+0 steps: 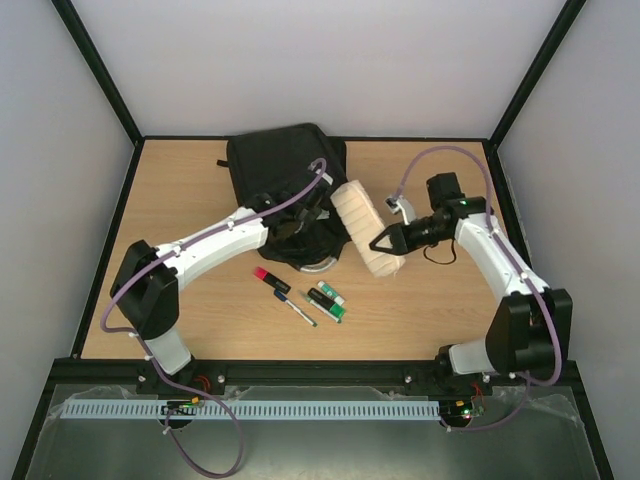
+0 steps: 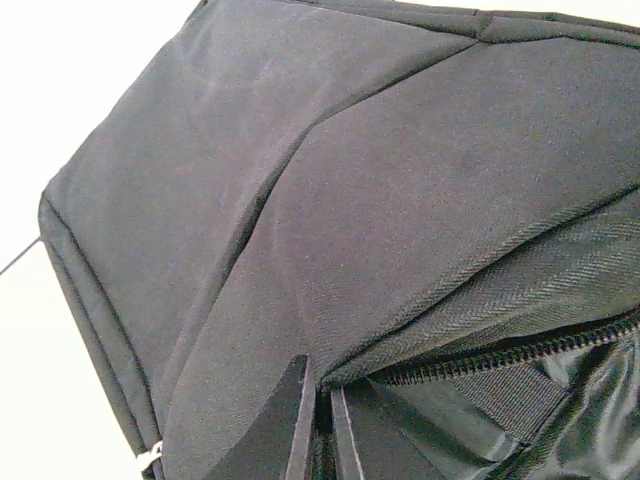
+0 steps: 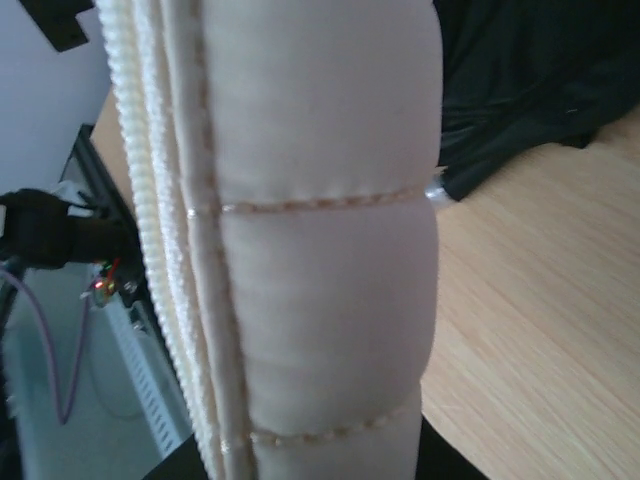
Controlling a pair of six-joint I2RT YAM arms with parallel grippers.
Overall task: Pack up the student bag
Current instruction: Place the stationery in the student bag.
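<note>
Tabletop (image 1: 200, 330): student bag (image 1: 280, 160), beige pencil case (image 1: 365, 230)

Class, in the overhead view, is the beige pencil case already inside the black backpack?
No, the pencil case sits outside the backpack, held by the right gripper.

Our left gripper (image 1: 303, 213) rests on the student bag (image 1: 270, 155), pinching its fabric. Our right gripper (image 1: 382, 243), beside the bag, clamps a pencil case (image 1: 362, 225).

Black student bag (image 1: 280, 165), beige quilted pencil case (image 1: 366, 230), red marker (image 1: 268, 277)
</note>
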